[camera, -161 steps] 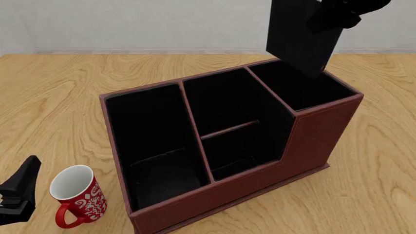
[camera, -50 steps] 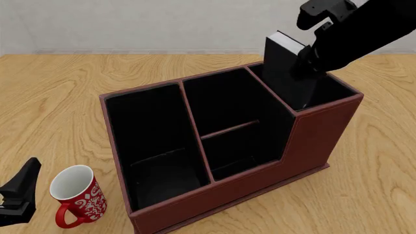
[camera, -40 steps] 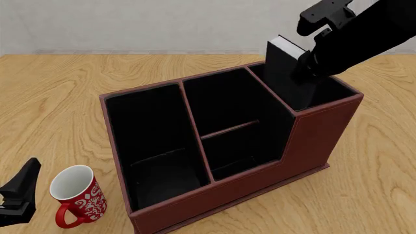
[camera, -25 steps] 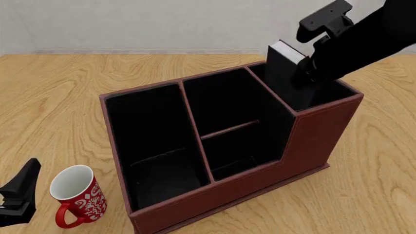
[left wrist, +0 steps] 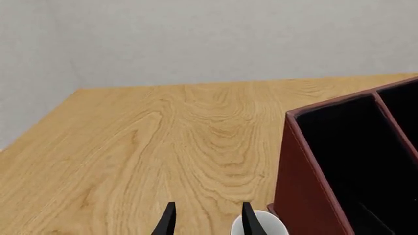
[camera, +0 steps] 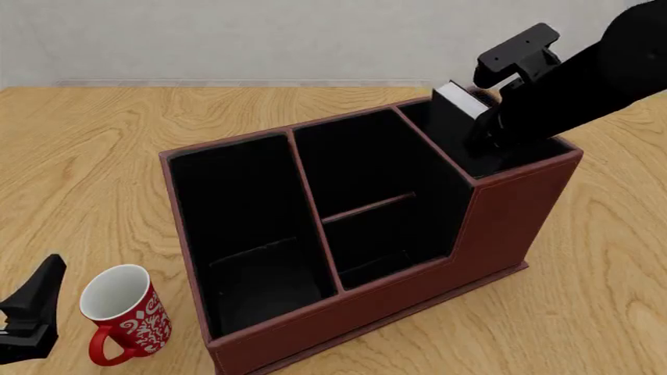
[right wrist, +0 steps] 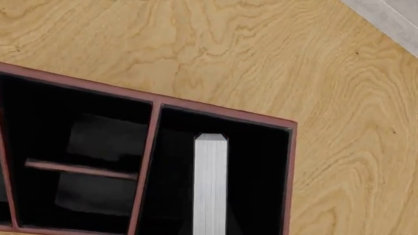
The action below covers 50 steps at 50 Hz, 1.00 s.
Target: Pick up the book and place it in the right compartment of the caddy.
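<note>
The dark red-brown caddy [camera: 511, 219] stands in the middle of the table, its raised end to the right. The black book [camera: 454, 117] stands upright inside the right compartment [camera: 524, 158], with its white page block showing above the rim. My right gripper [camera: 486, 131] holds the book from the right side, low over the compartment. In the right wrist view the white page edge of the book [right wrist: 210, 186] sits inside the right compartment [right wrist: 258, 171] of the caddy [right wrist: 78, 82]. My left gripper [camera: 31, 312] is open and empty at the near left; it also shows in the left wrist view [left wrist: 207, 223].
A red mug [camera: 125, 312] with a white inside stands upright near the caddy's near left corner, just right of my left gripper. Its rim [left wrist: 258, 226] and the caddy's end wall [left wrist: 307, 196] show in the left wrist view. The middle section has a crossbar [camera: 367, 207].
My right gripper has gone down with the book. The book, earlier held above the caddy, is now partway into the right compartment. The left arm and the mug have not moved.
</note>
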Tool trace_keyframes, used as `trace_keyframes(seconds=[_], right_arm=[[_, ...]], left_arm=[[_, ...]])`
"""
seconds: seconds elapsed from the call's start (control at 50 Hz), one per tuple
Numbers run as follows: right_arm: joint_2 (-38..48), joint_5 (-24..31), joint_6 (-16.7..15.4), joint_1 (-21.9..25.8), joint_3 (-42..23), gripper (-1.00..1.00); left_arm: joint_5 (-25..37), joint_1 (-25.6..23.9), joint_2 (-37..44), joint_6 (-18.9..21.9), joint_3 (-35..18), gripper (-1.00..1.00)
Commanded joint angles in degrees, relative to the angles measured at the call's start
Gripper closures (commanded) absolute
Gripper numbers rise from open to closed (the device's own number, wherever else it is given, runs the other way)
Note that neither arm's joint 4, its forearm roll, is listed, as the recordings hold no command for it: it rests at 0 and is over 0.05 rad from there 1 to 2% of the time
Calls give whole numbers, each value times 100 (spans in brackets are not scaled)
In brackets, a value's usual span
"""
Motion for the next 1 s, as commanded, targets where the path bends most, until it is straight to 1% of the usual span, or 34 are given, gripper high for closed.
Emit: trace_keyframes(seconds=[0.02,0.06,0.08,0.24,0.3,0.44,0.58,0.66,0.68,0.92,1.0], right_arm=[[-10,-259,126,-81,77,100],[-4,-276,124,-82,78,100],[39,-299,28,-164,46,100],[56,-306,-83,-167,28,100],[37,-296,-44,-149,2,100],[22,-318,-143,-237,51,100],[-9,-296,-73,-226,77,100],[13,-331,-145,-288,88,100],[15,-334,-147,-290,106,-100],[-28,-343,-49,-203,147,-100],[-30,-358,-60,-217,151,-100]], left_arm=[[1,11,0,4,0,-100],[7,-1,0,19,0,-100],[11,1,0,15,0,-100],[-10,-13,0,11,0,-100],[-17,-21,0,2,0,-100],[-16,-34,0,-4,0,-100],[-17,-30,0,-5,0,-100],[-20,-23,0,-8,0,-100],[-17,-23,0,-10,0,-100],[-8,-26,0,-22,0,-100],[-10,-23,0,-24,0,-100]])
